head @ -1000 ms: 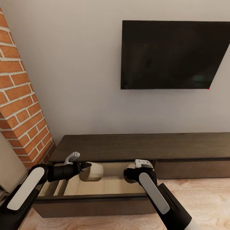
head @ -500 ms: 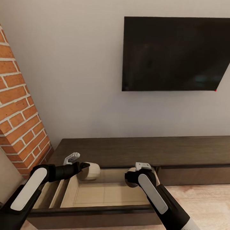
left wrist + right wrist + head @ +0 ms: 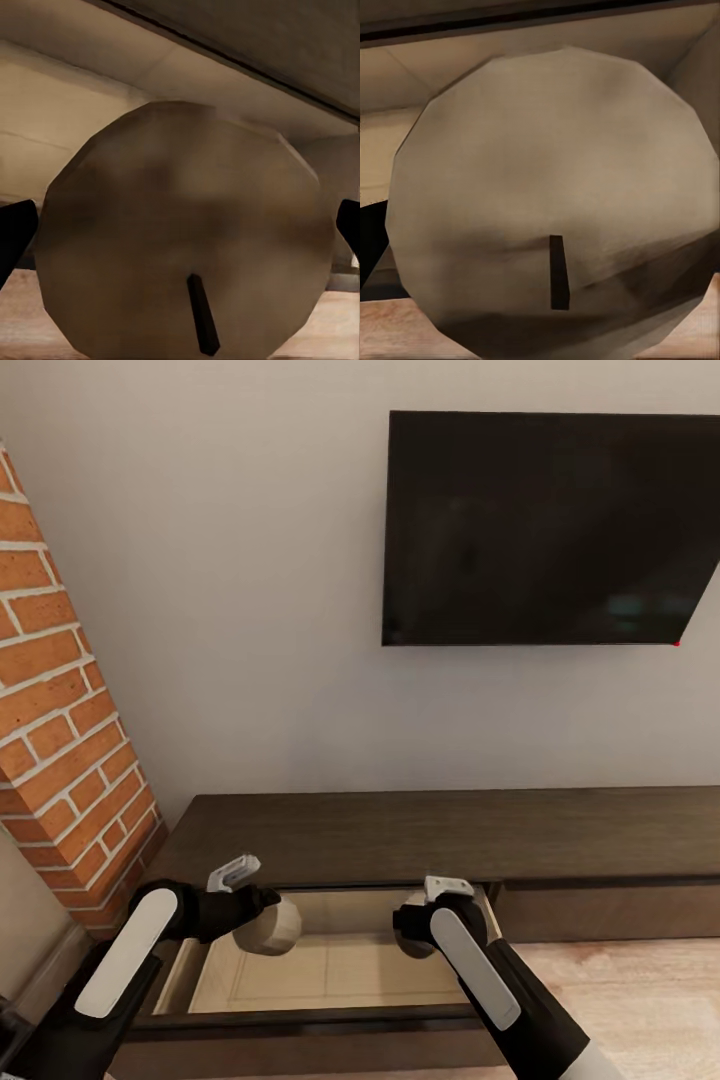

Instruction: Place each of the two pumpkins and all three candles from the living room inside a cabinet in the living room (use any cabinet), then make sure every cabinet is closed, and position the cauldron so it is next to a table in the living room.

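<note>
i've a candle (image 3: 268, 927) clamped in my left gripper (image 3: 262, 911) and another (image 3: 551, 195) in my right gripper (image 3: 418, 922) — both hang over the cabinet's (image 3: 420, 835) open drawer (image 3: 330, 968), so the drop is straight down.

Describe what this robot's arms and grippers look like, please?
Both arms are glossy black tubes, each with a long rounded white panel along the forearm. A small pale grey angular block sits near each wrist. The left gripper and right gripper have black fingers. No cables or markings show.
</note>
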